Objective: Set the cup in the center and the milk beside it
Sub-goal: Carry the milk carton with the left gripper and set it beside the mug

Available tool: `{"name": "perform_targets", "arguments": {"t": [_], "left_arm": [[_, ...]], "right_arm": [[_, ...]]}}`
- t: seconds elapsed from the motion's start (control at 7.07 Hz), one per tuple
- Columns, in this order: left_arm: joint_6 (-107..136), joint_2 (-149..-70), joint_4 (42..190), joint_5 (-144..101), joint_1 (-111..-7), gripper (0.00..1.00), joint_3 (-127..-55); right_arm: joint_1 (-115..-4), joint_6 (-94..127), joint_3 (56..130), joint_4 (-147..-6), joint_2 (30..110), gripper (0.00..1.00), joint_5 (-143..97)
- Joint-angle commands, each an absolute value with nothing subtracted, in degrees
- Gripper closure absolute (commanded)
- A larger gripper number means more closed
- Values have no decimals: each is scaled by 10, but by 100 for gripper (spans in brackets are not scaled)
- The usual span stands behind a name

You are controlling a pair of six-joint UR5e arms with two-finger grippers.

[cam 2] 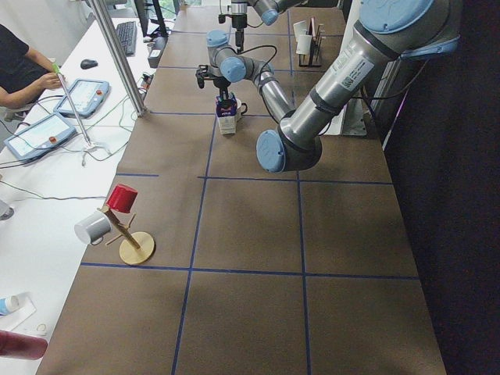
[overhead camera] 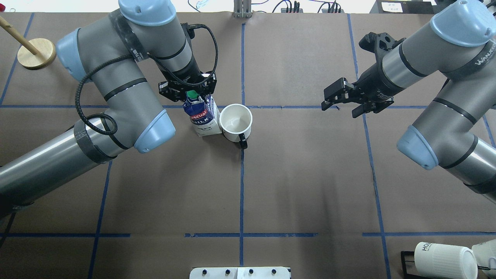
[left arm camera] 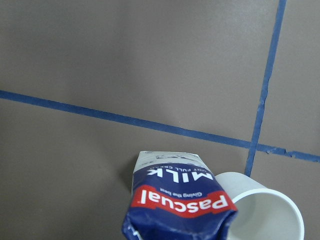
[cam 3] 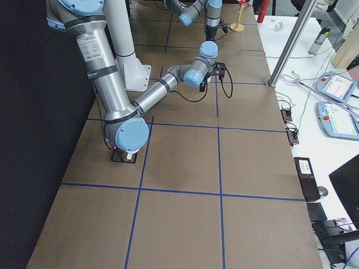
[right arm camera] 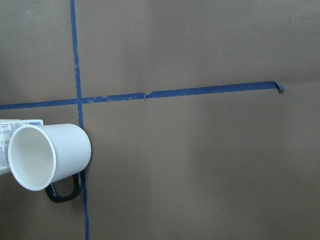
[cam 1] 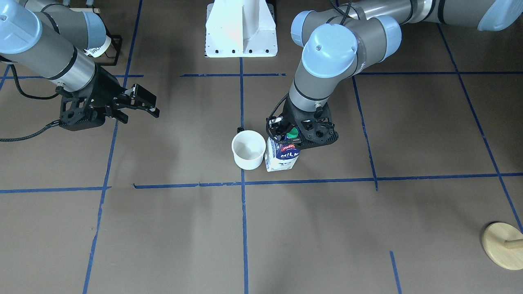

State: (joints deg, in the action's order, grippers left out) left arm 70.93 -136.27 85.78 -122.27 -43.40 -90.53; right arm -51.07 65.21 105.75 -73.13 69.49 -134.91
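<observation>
Overhead exterior view: the left tool [overhead camera: 188, 94] is closed on the gable top of the milk [overhead camera: 202, 116], pinching it. The carton stands upright on the brown worktop [overhead camera: 310, 182]. The cup [overhead camera: 235, 121] stands upright with its wall touching the carton. It sits on the long blue tape line [overhead camera: 241, 186], just on the robot's side of the center [overhead camera: 242, 107]. Its black handle [overhead camera: 243, 142] points toward the robot. The right tool [overhead camera: 341, 102] hangs well apart from the cup, fingers spread and empty. A wooden stand [overhead camera: 36, 54] sits in the far left corner, and a ribbed mug [overhead camera: 445, 259] lies on its side at the near right.

Exterior front-facing view: the milk is on the cup's right, the two touching, and the carton's green cap [cam 1: 292, 133] shows among the left tool's fingers. The right tool, on this view's left, is spread.

Exterior left view: the milk stands under the near arm's tool, small and far off.

Exterior right view: both tools are too small to judge.

Left wrist-mounted view: the red "Pascual" band and "MILK" fill the bottom, and the cup's rim touches the carton on the right, near the tape crossing.

Right wrist-mounted view: the cup is at lower left with its handle on the tape line and the carton's edge behind it.
</observation>
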Motion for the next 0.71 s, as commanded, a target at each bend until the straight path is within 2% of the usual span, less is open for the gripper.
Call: {"name": "perform_targets", "arguments": {"t": [0.0,0.14,0.28,0.57], "left_arm": [[707,-1366,858,-1216,-432,15,-904],[708,-1366,858,-1189,-425,0,-905],[707,-1364,857,-1189,-424,0,-916],[701,-1357,816,-1191,-451,0,-1008]], "right_arm": [[-511,653,1059,-731,696,0,-1349],[-511,653,1058,-731,696,0,-1349],[-511,653,1058,-731,697,0,-1349],[-511,652,1059,-731,696,0,-1349]]}}
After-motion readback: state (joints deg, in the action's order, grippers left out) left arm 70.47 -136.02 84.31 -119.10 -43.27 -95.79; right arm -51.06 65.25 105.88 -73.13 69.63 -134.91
